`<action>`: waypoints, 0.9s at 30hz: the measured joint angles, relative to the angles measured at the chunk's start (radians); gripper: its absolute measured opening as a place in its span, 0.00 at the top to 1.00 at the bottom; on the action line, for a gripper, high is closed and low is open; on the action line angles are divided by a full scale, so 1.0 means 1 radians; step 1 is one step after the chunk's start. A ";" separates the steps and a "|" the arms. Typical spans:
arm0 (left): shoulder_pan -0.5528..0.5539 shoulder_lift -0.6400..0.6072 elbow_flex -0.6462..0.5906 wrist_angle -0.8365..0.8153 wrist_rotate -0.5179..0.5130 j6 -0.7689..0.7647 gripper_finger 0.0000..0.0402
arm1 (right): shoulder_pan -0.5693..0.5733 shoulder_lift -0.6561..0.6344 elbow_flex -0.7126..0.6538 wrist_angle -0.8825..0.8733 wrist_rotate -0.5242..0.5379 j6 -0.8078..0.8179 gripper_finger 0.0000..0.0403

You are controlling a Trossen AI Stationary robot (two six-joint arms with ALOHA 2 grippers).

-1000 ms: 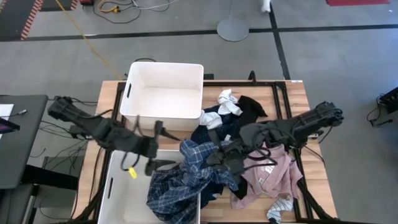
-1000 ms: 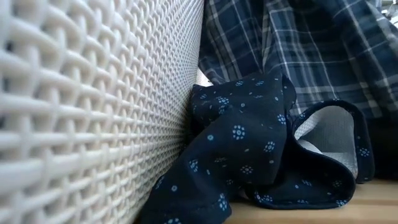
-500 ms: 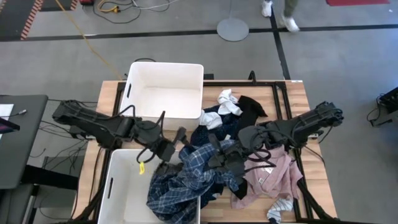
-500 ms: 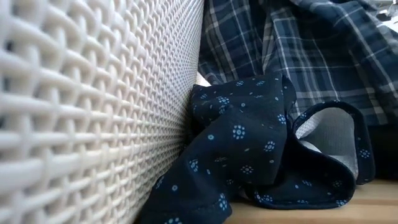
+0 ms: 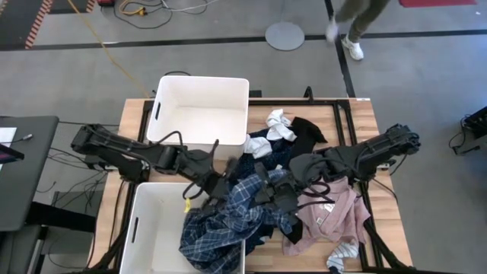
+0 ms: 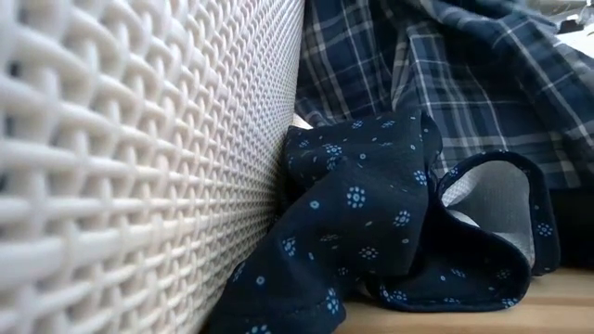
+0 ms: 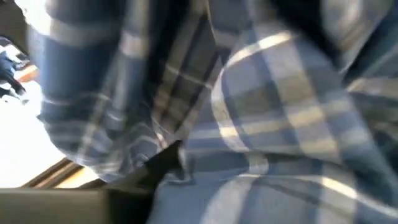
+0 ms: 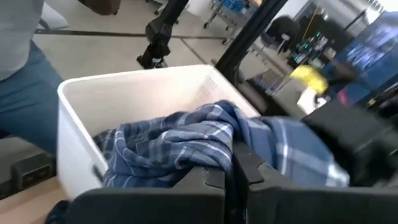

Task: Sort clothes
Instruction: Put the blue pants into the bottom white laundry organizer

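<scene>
Since the earlier frame, the left hand [image 5: 207, 185] has travelled from above the near bin toward the bench centre and now sits at the edge of the plaid shirt [image 5: 228, 217]. Its wrist view is filled with plaid cloth pressed against the fingers; whether the jaws have clamped the fabric cannot be told. The right hand [image 5: 268, 194] rests on the same shirt at its right side, jaws drawn together with plaid cloth bunched against them, apparently pinching it.

Progress, as a judgement: sorting is at an early stage.
- Plaid shirt: partly transferred. It drapes over the right wall of the near bin [image 5: 144, 228], one portion inside, the remainder held up above the bench [image 5: 365, 114].
- Far bin [image 5: 202, 87]: no garment visible inside.
- Navy dotted piece [image 5: 266, 152]: on the bench between the far bin and the right arm; in the low view it lies against the woven bin wall [image 6: 139, 167].
- White socks [image 5: 279, 125] and black piece [image 5: 308, 131]: on the bench beside the dotted piece.
- Pink shirt [image 5: 335, 217]: on the bench under the right arm.
- Striped sock [image 5: 340, 255]: at the near right corner.

Obstructions:
- Both hands work the same shirt close together, so collision is a likely risk.
- The shirt overlaps neighbouring garments and may drag them.
- A person [image 5: 358, 19] crosses the floor beyond the bench, well apart.
</scene>
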 joint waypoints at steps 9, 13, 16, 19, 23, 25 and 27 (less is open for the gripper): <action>-0.006 -0.103 0.000 -0.061 -0.032 0.051 0.99 | 0.003 -0.008 0.000 -0.123 0.069 0.100 0.84; -0.033 -0.176 0.000 -0.095 -0.096 0.054 0.99 | 0.014 -0.022 -0.001 -0.181 0.136 0.135 0.73; -0.072 -0.237 0.000 -0.099 -0.137 0.058 1.00 | 0.029 -0.032 -0.001 -0.216 0.205 0.151 0.63; -0.121 -0.299 0.000 -0.120 -0.187 0.058 1.00 | 0.043 -0.036 -0.001 -0.235 0.296 0.158 0.52; -0.199 -0.354 0.000 -0.164 -0.298 0.047 1.00 | 0.062 -0.036 -0.001 -0.277 0.389 0.178 0.40; -0.240 -0.370 0.000 -0.181 -0.347 0.036 1.00 | 0.058 -0.036 -0.001 -0.307 0.425 0.207 0.37; -0.279 -0.380 0.000 -0.194 -0.383 0.026 1.00 | 0.047 -0.036 -0.001 -0.351 0.451 0.252 0.35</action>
